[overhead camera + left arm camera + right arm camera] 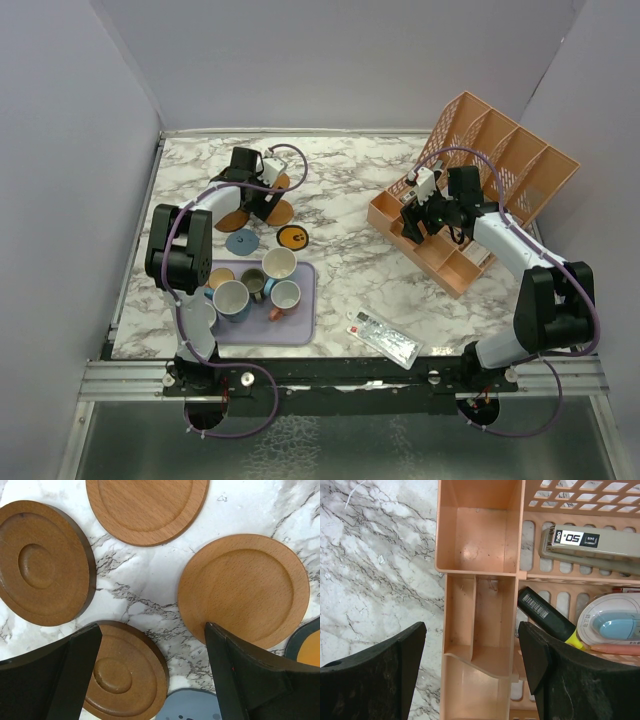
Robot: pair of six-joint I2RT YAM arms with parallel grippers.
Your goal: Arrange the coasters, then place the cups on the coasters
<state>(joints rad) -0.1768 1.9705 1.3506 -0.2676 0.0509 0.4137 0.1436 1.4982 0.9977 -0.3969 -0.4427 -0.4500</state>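
**A:** Where do the cups [232, 299] stand?

**B:** Bunched together, upright, on the tray [306, 318]. The tray sits at the near left of the table [340, 200].

**A:** And the coasters [242, 241]?

**B:** Flat on the table just behind the tray, close to one another.

**A:** What's on the right?

**B:** An organiser [500, 165], at the far right. A stapler [590, 542] lies in one compartment. A marker [545, 615] and a tape roller [612, 625] lie side by side in the next. A packet [385, 338] lies at the near edge, right of the tray.
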